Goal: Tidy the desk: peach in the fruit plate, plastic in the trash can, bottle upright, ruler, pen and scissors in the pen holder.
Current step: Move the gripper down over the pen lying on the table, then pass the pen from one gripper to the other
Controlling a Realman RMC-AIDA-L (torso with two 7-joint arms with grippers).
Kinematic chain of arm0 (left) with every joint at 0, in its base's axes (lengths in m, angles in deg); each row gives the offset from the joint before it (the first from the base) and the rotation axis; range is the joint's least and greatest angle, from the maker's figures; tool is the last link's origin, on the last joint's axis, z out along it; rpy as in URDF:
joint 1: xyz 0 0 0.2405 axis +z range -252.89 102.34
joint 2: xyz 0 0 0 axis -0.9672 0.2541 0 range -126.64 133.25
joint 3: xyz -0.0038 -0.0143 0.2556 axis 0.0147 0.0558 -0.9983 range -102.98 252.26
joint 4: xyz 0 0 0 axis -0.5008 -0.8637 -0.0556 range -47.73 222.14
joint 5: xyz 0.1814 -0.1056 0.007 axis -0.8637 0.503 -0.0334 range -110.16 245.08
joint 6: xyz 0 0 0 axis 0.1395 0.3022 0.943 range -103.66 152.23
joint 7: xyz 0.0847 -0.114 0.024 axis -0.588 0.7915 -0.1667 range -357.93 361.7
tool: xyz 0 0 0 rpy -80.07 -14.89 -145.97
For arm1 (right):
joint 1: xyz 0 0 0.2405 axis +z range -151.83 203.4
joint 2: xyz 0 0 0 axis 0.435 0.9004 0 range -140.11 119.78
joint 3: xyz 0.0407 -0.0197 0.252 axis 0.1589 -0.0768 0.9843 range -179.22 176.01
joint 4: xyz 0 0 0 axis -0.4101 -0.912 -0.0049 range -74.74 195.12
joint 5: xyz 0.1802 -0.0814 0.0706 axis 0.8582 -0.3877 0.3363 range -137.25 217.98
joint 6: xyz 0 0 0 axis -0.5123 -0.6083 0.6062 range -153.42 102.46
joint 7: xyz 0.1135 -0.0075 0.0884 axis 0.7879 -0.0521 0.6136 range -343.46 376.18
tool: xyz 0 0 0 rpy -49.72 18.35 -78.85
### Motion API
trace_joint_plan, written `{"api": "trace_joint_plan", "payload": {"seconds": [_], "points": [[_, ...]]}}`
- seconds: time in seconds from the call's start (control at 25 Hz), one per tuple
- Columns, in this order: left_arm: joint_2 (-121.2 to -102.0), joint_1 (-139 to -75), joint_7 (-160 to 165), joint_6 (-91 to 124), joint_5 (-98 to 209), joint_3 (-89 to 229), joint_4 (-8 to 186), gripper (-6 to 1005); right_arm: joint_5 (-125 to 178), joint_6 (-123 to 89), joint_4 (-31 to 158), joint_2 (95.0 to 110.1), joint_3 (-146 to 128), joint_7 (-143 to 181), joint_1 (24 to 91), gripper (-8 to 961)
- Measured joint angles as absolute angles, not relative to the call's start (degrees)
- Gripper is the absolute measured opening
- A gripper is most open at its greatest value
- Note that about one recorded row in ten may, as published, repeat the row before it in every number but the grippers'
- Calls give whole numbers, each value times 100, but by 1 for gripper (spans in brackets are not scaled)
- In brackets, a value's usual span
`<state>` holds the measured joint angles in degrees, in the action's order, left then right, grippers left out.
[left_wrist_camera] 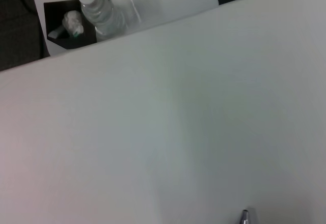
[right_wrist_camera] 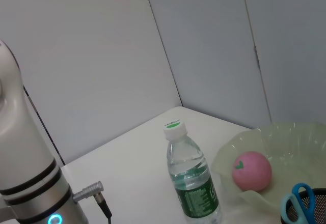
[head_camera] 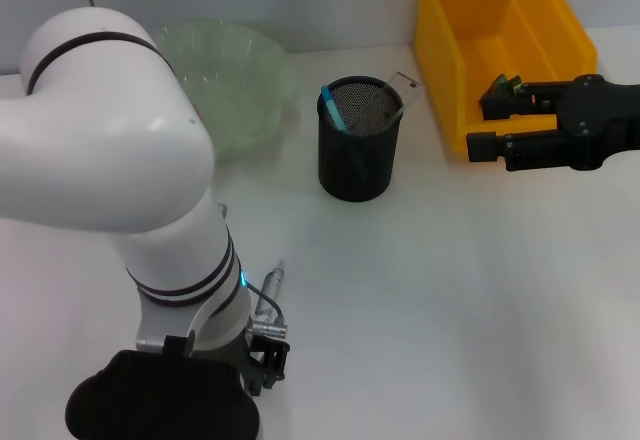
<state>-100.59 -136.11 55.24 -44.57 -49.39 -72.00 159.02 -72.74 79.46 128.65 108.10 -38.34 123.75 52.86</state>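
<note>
Progress check from my end: most of this tidy-up looks done, judging by how things sit now; peach [right_wrist_camera: 251,170] is in the green fruit plate [head_camera: 262,70] at the far left of the table [head_camera: 450,300], clear as day in the right wrist view; bottle [right_wrist_camera: 191,180] stands upright with its green cap on, just beside that plate; pen holder [head_camera: 358,150], the black mesh cup in the middle, has the blue scissors [head_camera: 334,108] and what I take to be the clear ruler [head_camera: 402,92] poking out, and the right wrist view shows the blue scissors [right_wrist_camera: 297,202] handles in it too.

Plastic is the bit I can't confirm; the yellow bin [head_camera: 470,50] at the far right is presumably the trash can, and I can see something small and green inside from the head view; the left wrist view catches a crumpled whitish wad [left_wrist_camera: 72,21] in a dark patch off beyond the table edge, and I can't tell what that is.

Right claw [head_camera: 488,121] hangs at the near left edge of the bin, jaws moderately apart, nothing between them; my guess is it's done with a drop. Left claw is down at the near left under its own arm; can't tell if it's wide or closed; its wrist view is mostly bare table.

So: the pen on the table is still left, plus checking the plastic.
</note>
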Motion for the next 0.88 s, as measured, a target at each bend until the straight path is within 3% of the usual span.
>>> {"api": "trace_joint_plan", "payload": {"seconds": [0.24, 0.88], "points": [[-10067, -13619, 5527, -4375, -4856, -7244, 15839, 161, -7274, 7947, 12865, 10813, -3834, 12375, 5286, 748], [-10067, -13614, 5934, -4154, -4945, -7249, 15912, 128, -7230, 7889, 12799, 10813, -3775, 12379, 5307, 748]]}}
